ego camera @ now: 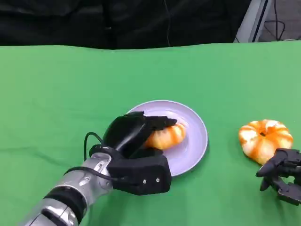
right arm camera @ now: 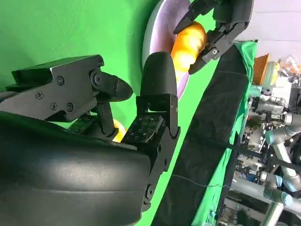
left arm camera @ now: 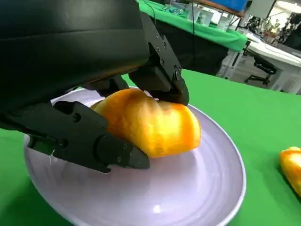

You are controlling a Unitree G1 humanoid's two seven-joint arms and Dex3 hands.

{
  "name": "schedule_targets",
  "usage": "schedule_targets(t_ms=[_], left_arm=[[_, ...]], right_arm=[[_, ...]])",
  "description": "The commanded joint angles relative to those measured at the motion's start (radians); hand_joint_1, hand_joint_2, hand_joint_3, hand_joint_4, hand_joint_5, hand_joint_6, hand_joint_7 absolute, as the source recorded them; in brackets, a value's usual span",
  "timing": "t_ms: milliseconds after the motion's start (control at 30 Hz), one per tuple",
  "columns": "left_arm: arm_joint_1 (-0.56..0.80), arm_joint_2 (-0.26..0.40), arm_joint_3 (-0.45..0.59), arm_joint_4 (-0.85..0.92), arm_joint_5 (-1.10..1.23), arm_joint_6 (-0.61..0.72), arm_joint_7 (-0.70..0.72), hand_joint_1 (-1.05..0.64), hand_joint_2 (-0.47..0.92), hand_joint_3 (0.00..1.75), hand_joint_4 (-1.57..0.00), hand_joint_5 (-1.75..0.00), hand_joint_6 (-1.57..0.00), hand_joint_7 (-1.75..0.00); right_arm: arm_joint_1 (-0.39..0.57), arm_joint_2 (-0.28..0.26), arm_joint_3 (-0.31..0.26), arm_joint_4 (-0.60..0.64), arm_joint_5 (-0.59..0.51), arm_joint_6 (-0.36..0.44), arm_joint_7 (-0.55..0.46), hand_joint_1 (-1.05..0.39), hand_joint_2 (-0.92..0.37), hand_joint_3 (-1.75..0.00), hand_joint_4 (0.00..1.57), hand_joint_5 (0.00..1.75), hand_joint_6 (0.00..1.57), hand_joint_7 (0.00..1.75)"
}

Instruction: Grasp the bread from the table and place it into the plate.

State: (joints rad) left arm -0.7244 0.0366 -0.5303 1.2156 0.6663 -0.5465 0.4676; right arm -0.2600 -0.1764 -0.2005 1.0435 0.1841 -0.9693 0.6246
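A golden bread piece (ego camera: 167, 136) lies low over the lilac plate (ego camera: 195, 141) at the table's middle. My left hand (ego camera: 134, 141) grips it from the near left, with fingers on both sides of it. In the left wrist view the bread (left arm camera: 153, 123) sits between the black fingers (left arm camera: 94, 143) and seems to touch the plate (left arm camera: 188, 188). My right hand (ego camera: 282, 173) rests at the lower right, fingers apart and holding nothing. The right wrist view shows my right hand (right arm camera: 94, 141), and beyond it my left hand (right arm camera: 223, 21) on the bread (right arm camera: 188, 44) at the plate (right arm camera: 153, 28).
A second, ring-shaped orange bread (ego camera: 265, 139) lies on the green cloth just beyond my right hand; its edge shows in the left wrist view (left arm camera: 292, 165). The green table (ego camera: 70, 94) ends at a dark backdrop at the far side.
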Motion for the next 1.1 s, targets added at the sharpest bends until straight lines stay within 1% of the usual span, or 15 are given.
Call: schedule_targets(t_ms=[33, 167, 200, 267, 300, 400, 467, 500, 700, 767, 1000, 1100], left_arm=[[-0.013, 0.006, -0.017, 0.026, 0.015, 0.022, -0.022, -0.26, 0.92, 0.26, -0.67, -0.22, -0.79, 0.00], [-0.014, 0.006, -0.025, 0.030, 0.019, 0.030, -0.031, -0.32, 0.92, 0.24, -0.68, -0.11, -0.76, 0.00], [-0.014, 0.009, -0.030, 0.029, 0.024, 0.030, -0.027, -0.40, 0.92, 0.23, -0.68, -0.09, -0.72, 0.00], [-0.015, 0.012, -0.036, 0.027, 0.028, 0.030, -0.027, -0.48, 0.92, 0.21, -0.67, -0.06, -0.69, 0.00], [-0.015, 0.013, -0.036, 0.025, 0.026, 0.032, -0.033, -0.56, 0.92, 0.22, -0.66, -0.04, -0.66, 0.00], [-0.014, 0.018, -0.030, 0.018, 0.016, 0.030, -0.054, -0.67, 0.92, 0.25, -0.62, -0.01, -0.61, 0.00], [-0.012, 0.020, -0.025, 0.010, 0.009, 0.030, -0.063, -0.70, 0.92, 0.26, -0.61, -0.01, -0.60, 0.00], [-0.011, 0.022, -0.024, 0.005, 0.008, 0.031, -0.066, -0.73, 0.92, 0.29, -0.59, 0.00, -0.57, 0.00], [-0.007, 0.030, -0.015, -0.016, 0.000, 0.040, -0.088, -0.78, 0.92, 0.34, -0.54, 0.00, -0.50, 0.00], [-0.007, 0.031, -0.016, -0.020, 0.003, 0.044, -0.092, -0.82, 0.92, 0.38, -0.52, 0.00, -0.47, 0.00], [-0.005, 0.036, -0.014, -0.026, 0.000, 0.043, -0.111, -0.91, 0.92, 0.46, -0.49, 0.00, -0.44, 0.00], [-0.002, 0.041, -0.007, -0.035, -0.010, 0.038, -0.129, -0.96, 0.92, 0.54, -0.46, 0.00, -0.42, 0.00]], right_arm=[[0.012, -0.013, -0.001, -0.008, 0.003, 0.000, -0.011, 0.09, -0.83, -0.63, 0.89, 1.37, 0.96, 0.92], [0.012, -0.012, -0.001, -0.007, 0.008, -0.001, -0.006, 0.10, -0.84, -0.62, 0.89, 1.37, 0.96, 0.92], [0.012, -0.012, -0.001, -0.007, 0.008, -0.003, -0.006, 0.10, -0.84, -0.62, 0.89, 1.37, 0.96, 0.92], [0.013, -0.011, 0.000, -0.007, 0.006, -0.007, -0.008, 0.10, -0.85, -0.61, 0.89, 1.37, 0.96, 0.92], [0.013, -0.011, 0.000, -0.007, 0.006, -0.008, -0.007, 0.09, -0.85, -0.61, 0.89, 1.37, 0.96, 0.92], [0.012, -0.010, -0.001, -0.004, 0.009, -0.008, -0.004, 0.09, -0.85, -0.61, 0.89, 1.36, 0.96, 0.92], [0.012, -0.010, -0.001, -0.004, 0.010, -0.003, -0.003, 0.09, -0.85, -0.61, 0.89, 1.36, 0.96, 0.91], [0.013, -0.009, -0.001, -0.005, 0.011, -0.002, -0.003, 0.09, -0.85, -0.61, 0.89, 1.36, 0.97, 0.91], [0.013, -0.010, -0.001, -0.006, 0.010, 0.000, -0.002, 0.09, -0.84, -0.61, 0.89, 1.37, 0.97, 0.91], [0.011, -0.010, -0.002, -0.005, 0.013, 0.001, 0.003, 0.10, -0.84, -0.62, 0.89, 1.37, 0.96, 0.91], [0.010, -0.012, -0.002, -0.002, 0.011, -0.003, 0.004, 0.09, -0.83, -0.63, 0.88, 1.38, 0.96, 0.91], [0.009, -0.011, -0.003, -0.002, 0.014, 0.001, 0.007, 0.10, -0.83, -0.63, 0.88, 1.39, 0.96, 0.91]])
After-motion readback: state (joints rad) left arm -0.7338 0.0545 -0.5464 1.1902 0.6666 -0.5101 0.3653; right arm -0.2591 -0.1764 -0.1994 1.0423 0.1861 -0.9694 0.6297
